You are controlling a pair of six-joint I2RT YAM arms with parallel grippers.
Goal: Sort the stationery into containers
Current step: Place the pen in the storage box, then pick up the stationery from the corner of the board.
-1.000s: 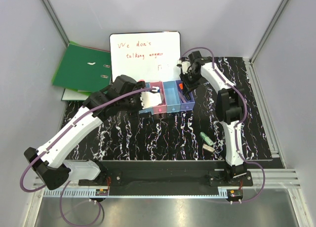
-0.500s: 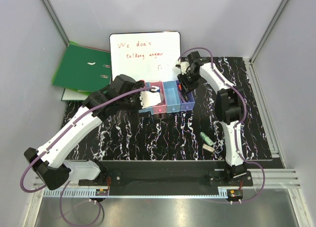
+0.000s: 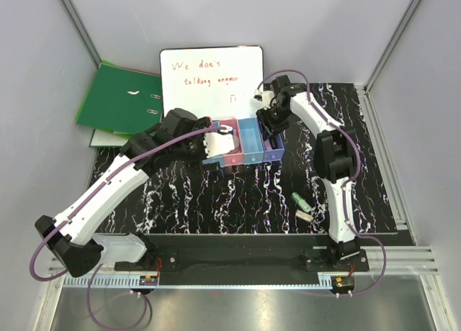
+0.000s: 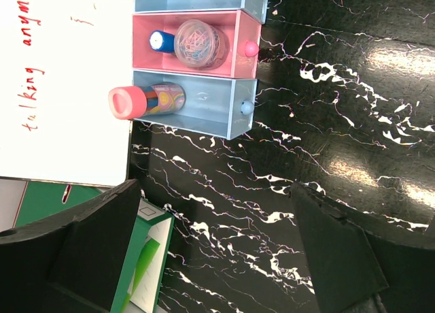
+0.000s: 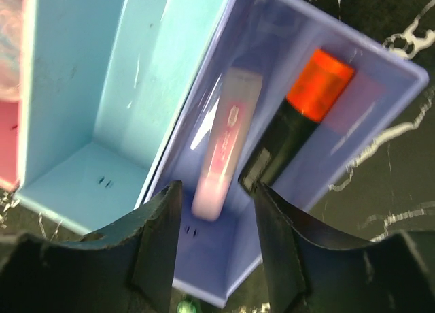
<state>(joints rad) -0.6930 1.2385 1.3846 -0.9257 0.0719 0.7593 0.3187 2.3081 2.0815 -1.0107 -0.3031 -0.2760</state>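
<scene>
Right fingers (image 5: 158, 252) gape empty over the small pink bar (image 5: 228, 133), which lies lengthwise in the purple bin (image 5: 370, 105). The green stick (image 3: 300, 200) lies well in front of them.

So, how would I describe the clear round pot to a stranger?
Along the whiteboard edge stands a row of bins. In the pink bin lie two things: the clear round pot is the wide see-through one full of coloured clips, not the small blue-capped tube beside it.
</scene>
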